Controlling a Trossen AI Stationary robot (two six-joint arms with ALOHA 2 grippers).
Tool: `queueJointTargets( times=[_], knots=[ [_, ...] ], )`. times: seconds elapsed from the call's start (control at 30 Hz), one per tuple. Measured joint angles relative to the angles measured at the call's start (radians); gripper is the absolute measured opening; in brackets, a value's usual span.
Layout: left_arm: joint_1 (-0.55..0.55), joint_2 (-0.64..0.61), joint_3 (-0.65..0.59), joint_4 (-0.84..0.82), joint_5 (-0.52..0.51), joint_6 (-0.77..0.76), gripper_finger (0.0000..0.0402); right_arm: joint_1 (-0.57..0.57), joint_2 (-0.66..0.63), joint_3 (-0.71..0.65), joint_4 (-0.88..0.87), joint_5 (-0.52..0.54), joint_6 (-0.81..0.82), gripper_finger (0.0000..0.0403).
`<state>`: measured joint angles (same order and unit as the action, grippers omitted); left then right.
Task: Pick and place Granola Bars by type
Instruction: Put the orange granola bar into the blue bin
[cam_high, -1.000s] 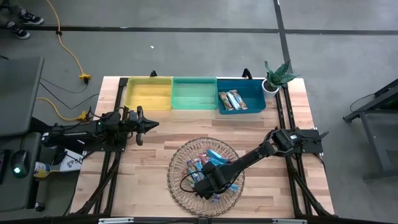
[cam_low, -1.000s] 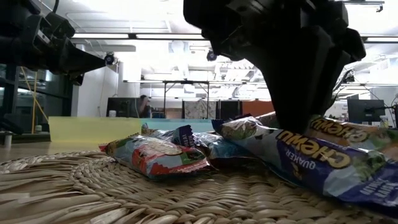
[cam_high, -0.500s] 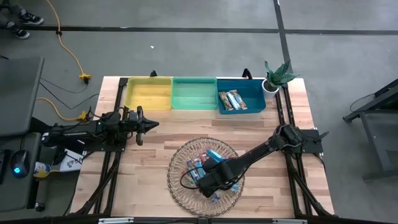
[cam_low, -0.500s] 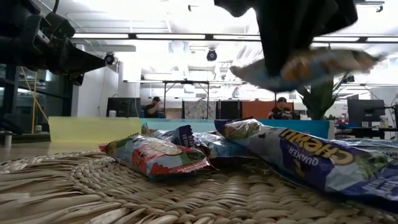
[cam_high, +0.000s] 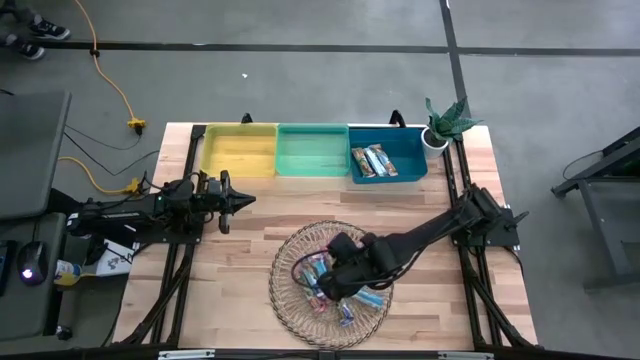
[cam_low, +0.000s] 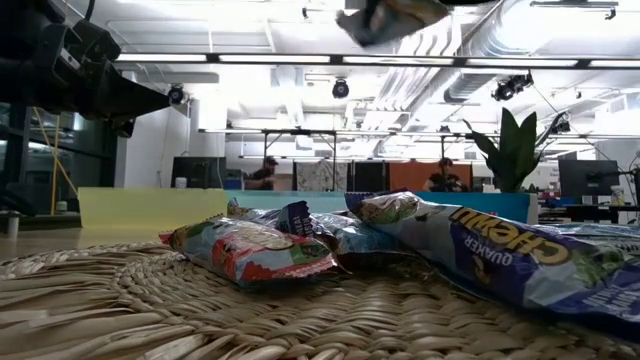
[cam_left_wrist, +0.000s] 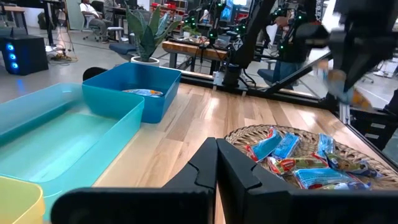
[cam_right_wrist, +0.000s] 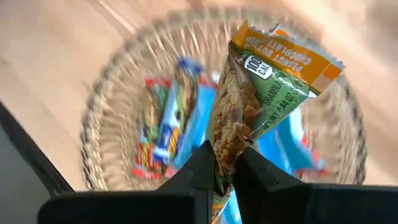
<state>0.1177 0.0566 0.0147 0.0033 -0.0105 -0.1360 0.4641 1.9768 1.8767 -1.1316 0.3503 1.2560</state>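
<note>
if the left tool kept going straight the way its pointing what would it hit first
Judging by the high view, the shut left tool points across bare table, passing between the bins and the wicker basket. The way looks free to the right arm's base, though height is unclear.
</note>
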Motion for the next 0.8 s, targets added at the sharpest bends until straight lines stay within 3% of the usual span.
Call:
queueJointTargets(
  times=[0.4,0.8],
  knots=[
    [0.000,0.000,0.000,0.000,0.000,0.000,0.0000,-0.016,-0.082,0.000,0.264,0.279,-0.510,0.0025],
    [0.000,0.000,0.000,0.000,0.000,0.000,0.0000,-0.077,-0.217,0.000,0.470,0.351,-0.795,0.0026]
  ],
)
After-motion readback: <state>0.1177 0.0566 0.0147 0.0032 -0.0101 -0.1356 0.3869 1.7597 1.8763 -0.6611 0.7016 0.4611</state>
